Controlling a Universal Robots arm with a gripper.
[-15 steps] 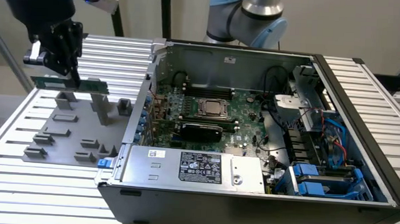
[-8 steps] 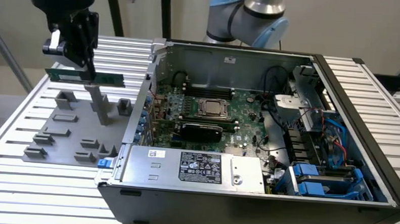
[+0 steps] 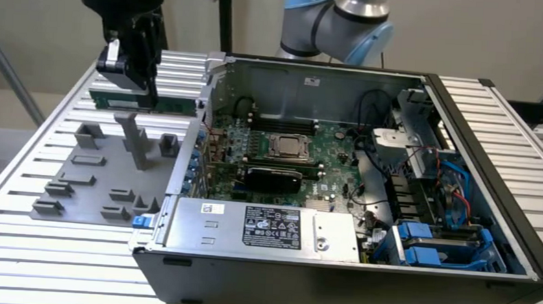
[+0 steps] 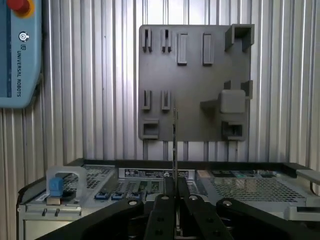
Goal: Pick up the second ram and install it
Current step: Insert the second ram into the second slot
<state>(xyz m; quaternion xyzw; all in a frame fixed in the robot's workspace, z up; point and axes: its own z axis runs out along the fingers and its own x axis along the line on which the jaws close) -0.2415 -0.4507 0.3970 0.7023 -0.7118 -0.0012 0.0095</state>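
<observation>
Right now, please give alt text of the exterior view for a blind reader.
The gripper holds a green memory stick above a grey plastic tray, on the exterior view's left of an open computer case.

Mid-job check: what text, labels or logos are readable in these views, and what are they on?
"UNIVERSAL ROBOTS", with a round logo: blue control pendant.
Black label on the power supply: too small to read.
White sticker on the case back wall: unreadable.
Green memory stick: no readable print.
</observation>
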